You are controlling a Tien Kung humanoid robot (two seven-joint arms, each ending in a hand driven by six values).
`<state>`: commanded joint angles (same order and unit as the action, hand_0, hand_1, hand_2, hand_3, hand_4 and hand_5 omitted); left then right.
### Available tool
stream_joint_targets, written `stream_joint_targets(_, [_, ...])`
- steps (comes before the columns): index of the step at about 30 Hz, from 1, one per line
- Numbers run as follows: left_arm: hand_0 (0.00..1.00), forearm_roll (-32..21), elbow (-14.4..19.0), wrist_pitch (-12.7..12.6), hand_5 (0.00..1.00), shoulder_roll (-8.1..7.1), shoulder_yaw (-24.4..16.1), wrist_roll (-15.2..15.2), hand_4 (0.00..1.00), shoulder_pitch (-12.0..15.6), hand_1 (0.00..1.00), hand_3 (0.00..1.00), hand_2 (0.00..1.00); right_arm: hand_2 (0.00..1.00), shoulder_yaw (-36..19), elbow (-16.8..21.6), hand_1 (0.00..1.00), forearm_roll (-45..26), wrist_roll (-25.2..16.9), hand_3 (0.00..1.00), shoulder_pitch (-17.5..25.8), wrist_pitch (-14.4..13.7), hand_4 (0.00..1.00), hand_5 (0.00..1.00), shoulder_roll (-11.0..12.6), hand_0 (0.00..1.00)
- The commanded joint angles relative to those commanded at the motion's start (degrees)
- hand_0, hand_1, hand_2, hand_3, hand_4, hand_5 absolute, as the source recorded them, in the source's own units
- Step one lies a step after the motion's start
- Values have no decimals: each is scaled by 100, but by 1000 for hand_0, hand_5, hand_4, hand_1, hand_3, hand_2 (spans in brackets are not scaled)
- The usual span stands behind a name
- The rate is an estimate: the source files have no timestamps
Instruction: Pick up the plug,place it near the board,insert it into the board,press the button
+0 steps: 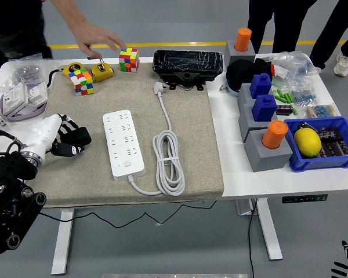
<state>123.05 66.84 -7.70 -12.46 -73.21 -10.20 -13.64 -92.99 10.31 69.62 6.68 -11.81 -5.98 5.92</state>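
Plug (pixel 158 88) lies flat on the beige mat (pixel 191 150), toward the far side, just near of the black case (pixel 188 62); its white cord (pixel 167 162) runs nearward and ends in a coil just right of the board (pixel 124 144). Board is a white power strip lying lengthwise on the mat's left half, nothing inserted, its button (pixel 126 164) at the near end. Left robot hand (pixel 69 142) rests low over the mat's left edge, well left of the board and not touching it; black fingers (pixel 78 137) loosely curled, narrow, holding nothing. Right robot hand (pixel 342 266) shows only as dark fingertips at the bottom right corner, below the desk (pixel 243 179); whether it is wide or narrow cannot be told. A person's hand (pixel 95 40) at the far left reaches toward a cube (pixel 129 59) standing at the mat's far edge; contact cannot be confirmed. A second cube (pixel 80 80) and a yellow tape measure (pixel 102 72) sit nearby. A blue bin (pixel 330 159) with a lemon (pixel 307 142) stands at the right.
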Motion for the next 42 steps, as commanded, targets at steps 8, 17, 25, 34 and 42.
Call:
stream_joint_targets(8, [351,-90,-3,110,2,-2,28,20,713,-17,351,510,401,615,-13,0,630,4,2,642,2,0,998,998,-3,745])
stream_joint_targets(17, [361,-299,-34,108,19,-5,-38,106,743,-33,383,521,453,615,-9,0,630,-10,-3,642,-6,0,998,998,3,744])
stream_joint_targets(25, [400,-336,-33,183,103,-12,-89,123,872,-36,558,564,561,615,-14,0,630,-15,-10,642,-6,-2,998,998,1,744])
stream_joint_targets(34, [408,-405,-19,199,149,-27,-127,165,910,-44,597,566,569,615,-12,0,631,-18,-5,642,2,-4,998,998,0,744])
stream_joint_targets(42, [447,-609,-61,272,286,-39,-166,247,997,-45,645,575,618,615,-12,0,630,-21,-5,642,4,-6,998,998,0,744])
